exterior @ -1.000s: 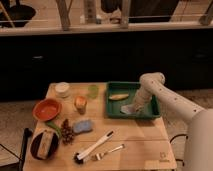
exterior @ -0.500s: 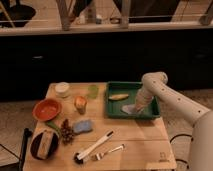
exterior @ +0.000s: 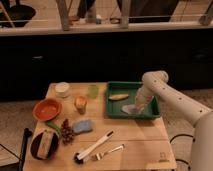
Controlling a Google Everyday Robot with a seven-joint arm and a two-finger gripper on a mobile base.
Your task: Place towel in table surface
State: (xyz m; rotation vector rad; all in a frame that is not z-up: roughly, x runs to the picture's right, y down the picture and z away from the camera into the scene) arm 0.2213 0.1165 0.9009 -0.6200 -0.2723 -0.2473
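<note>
A pale grey towel lies crumpled in the front part of the green tray at the table's back right. My gripper reaches down into the tray from the right and sits right at the towel, touching or just over its right edge. The white arm bends over the tray's right side. A yellow, banana-like thing lies in the back of the tray.
On the wooden table, left of the tray, are a white bowl, a green cup, an orange cup, a red bowl, a blue sponge, grapes, a dark plate, a brush and a fork.
The arm has shifted only slightly over the tray. The gripper stays at the towel, and the towel has not visibly moved.
</note>
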